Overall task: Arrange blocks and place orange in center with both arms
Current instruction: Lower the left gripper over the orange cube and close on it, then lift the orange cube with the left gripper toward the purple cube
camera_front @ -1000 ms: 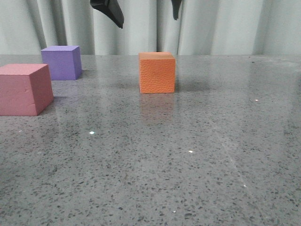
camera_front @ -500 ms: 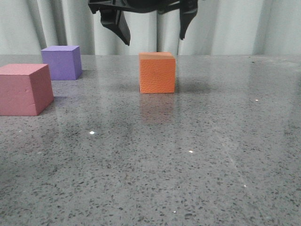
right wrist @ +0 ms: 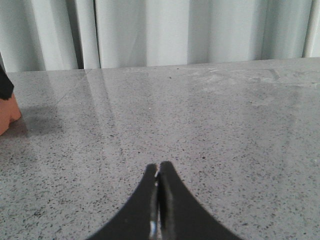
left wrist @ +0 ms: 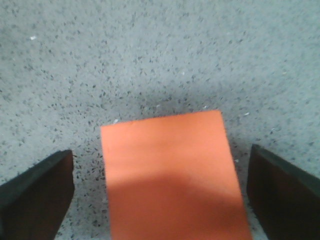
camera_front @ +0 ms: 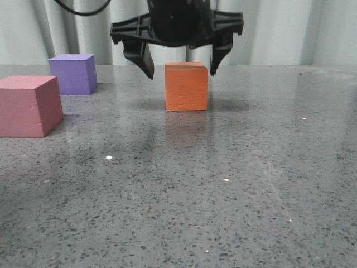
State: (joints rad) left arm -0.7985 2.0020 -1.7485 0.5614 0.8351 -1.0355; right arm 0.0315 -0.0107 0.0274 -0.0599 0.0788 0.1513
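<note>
The orange cube (camera_front: 187, 89) stands on the grey speckled table (camera_front: 234, 184), near the middle at the back. My left gripper (camera_front: 181, 73) is open, with one finger on each side of the cube's upper part and not touching it. The left wrist view shows the orange cube (left wrist: 170, 175) between the spread fingers of the gripper (left wrist: 160, 165), with a gap on both sides. The purple cube (camera_front: 72, 73) stands at the back left. The pinkish-red cube (camera_front: 29, 106) stands in front of it at the left edge. My right gripper (right wrist: 159, 167) is shut and empty above bare table.
A pale curtain (camera_front: 279, 28) hangs behind the table's far edge. In the right wrist view a corner of the orange cube (right wrist: 6, 115) shows at the picture's edge, with a bit of the left gripper's finger (right wrist: 4, 82) over it.
My left gripper has come down from the top of the front view and now has its open fingers on either side of the orange cube. The three cubes have not moved.
</note>
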